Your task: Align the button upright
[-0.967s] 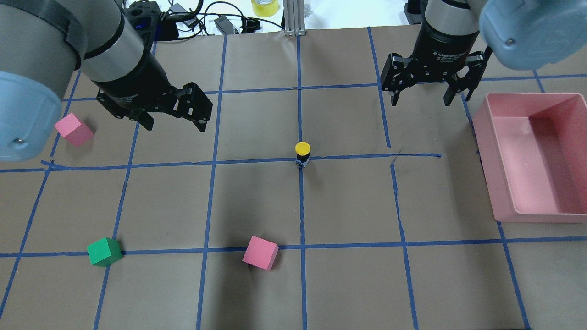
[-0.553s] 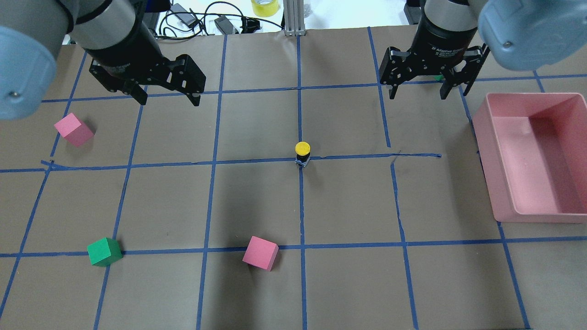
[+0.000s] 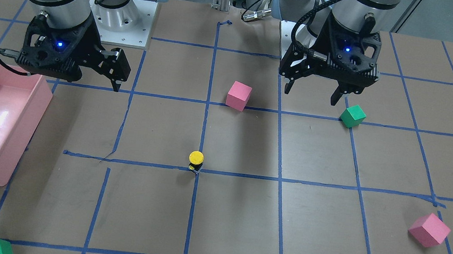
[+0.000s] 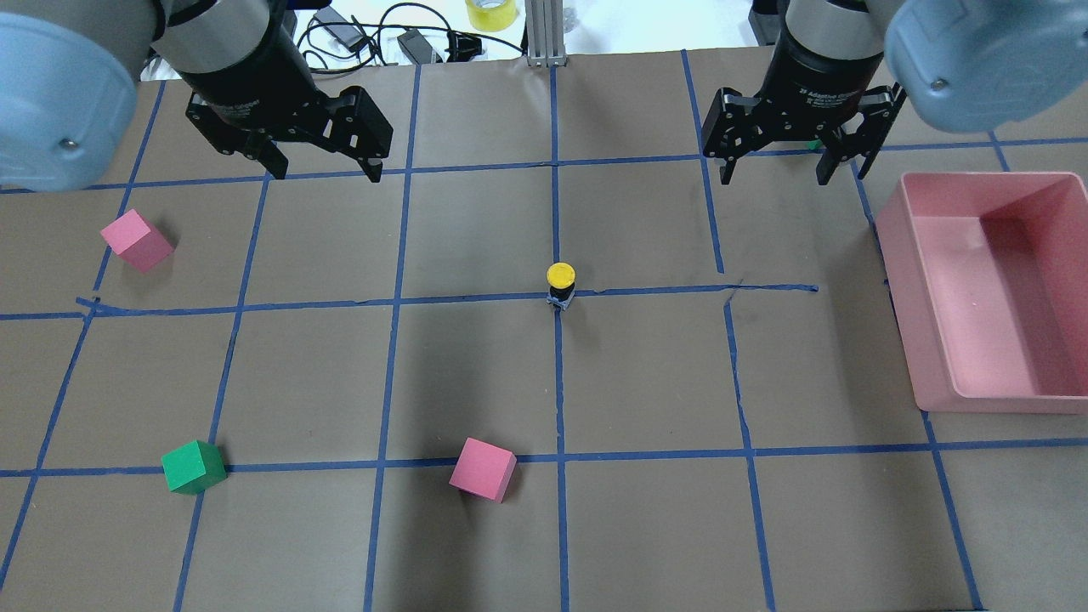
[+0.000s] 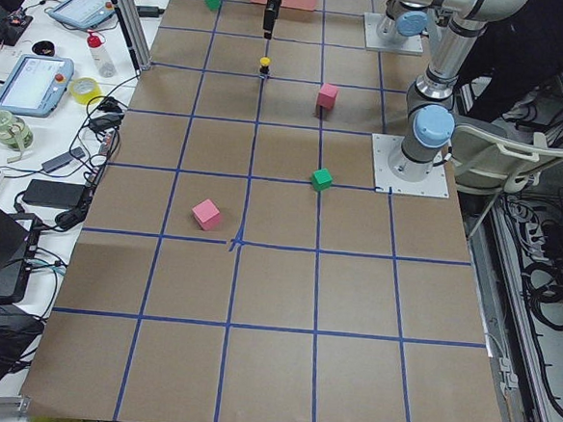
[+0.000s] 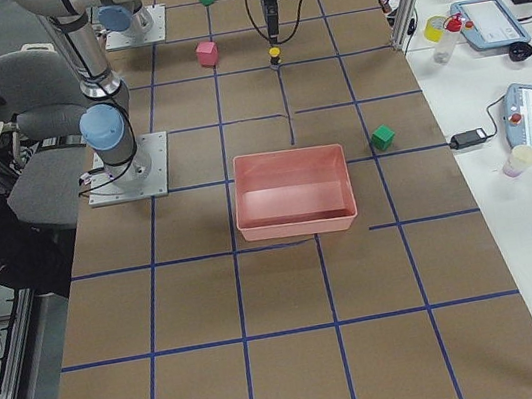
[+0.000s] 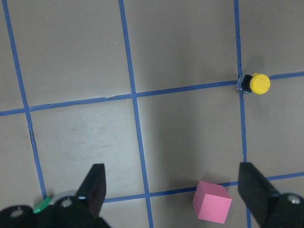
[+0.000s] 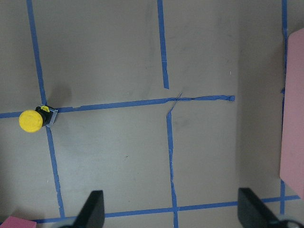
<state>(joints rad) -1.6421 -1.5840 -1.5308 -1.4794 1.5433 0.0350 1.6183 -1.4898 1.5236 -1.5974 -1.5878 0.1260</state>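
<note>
The button [image 4: 561, 286], mid-frame, looks tiny and tippy; I'd pinch its black body. My left claw [image 4: 325, 172] and right claw [image 4: 773, 178] are wide.

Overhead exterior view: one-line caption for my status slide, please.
Yellow-capped button stands upright on the table, untouched; left gripper and right gripper hover open, well apart from it.

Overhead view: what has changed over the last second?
The left gripper slid toward the top edge of the view, open and empty. The right gripper crept a little the same way, also open. Nothing was grabbed or let go. The button, the green cube and the pink tray stayed put.
</note>
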